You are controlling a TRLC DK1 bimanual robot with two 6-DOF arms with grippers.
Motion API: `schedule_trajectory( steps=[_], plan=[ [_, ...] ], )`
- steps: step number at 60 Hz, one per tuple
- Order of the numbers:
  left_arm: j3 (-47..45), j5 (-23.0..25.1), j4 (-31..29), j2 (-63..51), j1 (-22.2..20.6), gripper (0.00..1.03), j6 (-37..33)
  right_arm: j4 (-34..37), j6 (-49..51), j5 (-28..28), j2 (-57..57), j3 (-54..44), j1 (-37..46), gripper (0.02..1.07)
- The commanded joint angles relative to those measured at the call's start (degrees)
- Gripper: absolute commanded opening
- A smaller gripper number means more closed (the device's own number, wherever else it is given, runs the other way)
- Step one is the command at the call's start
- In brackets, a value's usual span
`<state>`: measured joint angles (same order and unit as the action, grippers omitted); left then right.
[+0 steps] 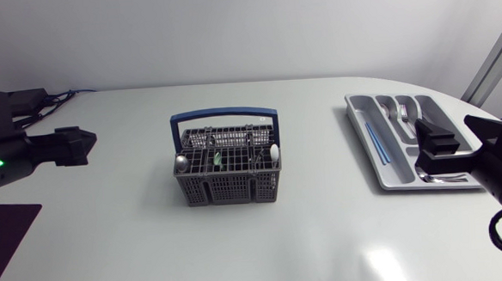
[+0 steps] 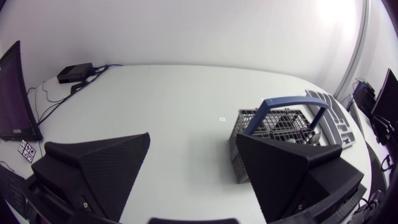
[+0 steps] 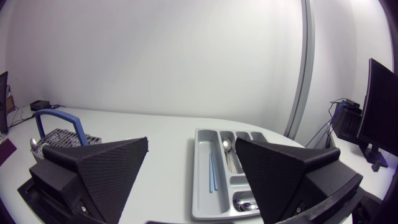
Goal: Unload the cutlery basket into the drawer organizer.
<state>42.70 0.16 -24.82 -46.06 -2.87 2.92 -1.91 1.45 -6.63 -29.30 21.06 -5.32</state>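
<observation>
Head view: a grey mesh plastic cutlery basket with a blue handle (image 1: 229, 163) stands mid-table with utensils upright inside. A grey compartmented plastic drawer organizer (image 1: 359, 118), partly filled, lies well apart to its right. The next pick is probably best made from above, pinching one utensil clear of the blue arch. Left gripper (image 1: 86, 146) hangs far left of the basket, right gripper (image 1: 423, 145) over the organizer. Left wrist view: fingers spread, empty, level, basket ahead. Right wrist view: fingers spread, empty, organizer ahead.
</observation>
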Motion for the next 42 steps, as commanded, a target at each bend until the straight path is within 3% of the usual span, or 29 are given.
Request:
schedule_trajectory(
  steps=[1, 15, 24, 34, 42],
  plan=[
    [3.4, 2.5, -1.6, -2.6, -0.6, 0.97, -2.5, 2.3, -1.5, -1.5, -3.4, 3.6, -1.9, 1.02],
    [11.4, 4.5, -9.8, -12.7, -3.6, 0.96, -2.6, 13.0, -2.1, -2.2, -12.7, 13.6, -3.5, 1.02],
    [14.7, 6.7, -11.3, -15.7, -4.9, 0.97, -2.6, 21.4, -1.7, -1.0, -19.0, 19.9, -4.4, 1.02],
    [18.9, 8.5, -15.6, -21.6, -6.6, 0.97, -3.0, 27.9, 0.2, 11.4, -24.0, 24.7, -1.8, 1.02],
    [20.3, 11.8, -16.8, -25.4, -6.4, 0.97, -3.6, 31.4, 0.1, 16.8, -27.2, 27.6, 0.8, 1.02]
  ],
)
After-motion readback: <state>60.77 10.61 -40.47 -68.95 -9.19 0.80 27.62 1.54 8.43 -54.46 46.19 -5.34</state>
